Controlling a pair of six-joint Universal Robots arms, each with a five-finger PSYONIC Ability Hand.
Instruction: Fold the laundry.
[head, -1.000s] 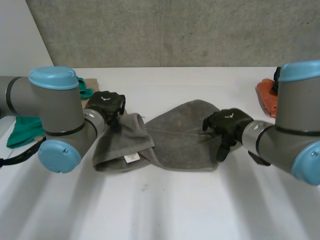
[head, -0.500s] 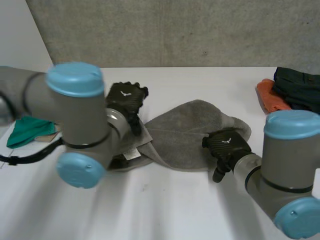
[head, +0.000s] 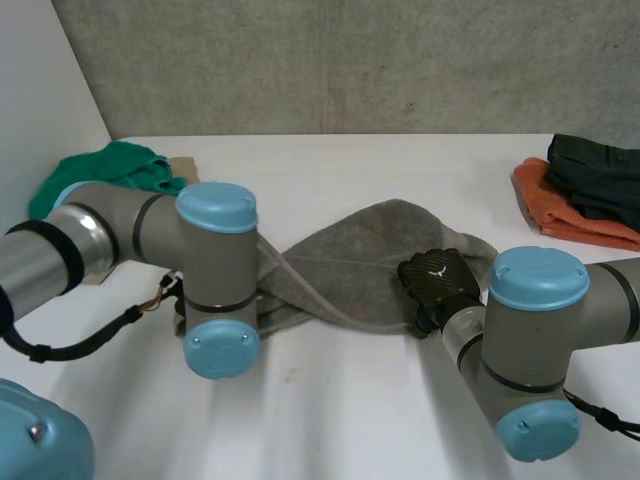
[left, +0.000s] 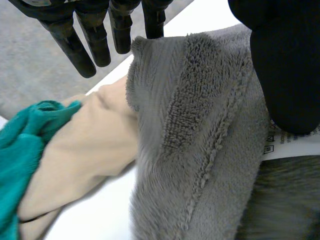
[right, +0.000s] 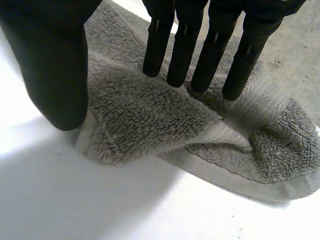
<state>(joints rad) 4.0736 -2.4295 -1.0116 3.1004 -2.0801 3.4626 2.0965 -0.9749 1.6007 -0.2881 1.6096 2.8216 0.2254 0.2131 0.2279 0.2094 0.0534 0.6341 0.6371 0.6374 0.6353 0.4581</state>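
White counter (head: 330, 420) runs up to a grey concrete wall (head: 350, 60). The grey towel (head: 365, 255) lies across the centre of the frame, with a green cloth (head: 110, 165) at upper left and an orange cloth (head: 560, 205) under a dark garment (head: 600, 165) at far right. Within the last 1 second the left arm (head: 215, 270) has stayed over the towel's left end. That end was already folded over with its label showing and still reaches about as far left, the towel twisted as before. The right hand (head: 438, 280) has slid down to the towel's lower right edge. In the left wrist view we see the left hand (left: 287, 65) wide open over a raised fold, fingers straight, with the label (left: 295, 145) just beside the thumb. The right hand is partly closed over a ridge of towel. We judge that the towel is still being spread out, and the bunched cloth may need flattening.
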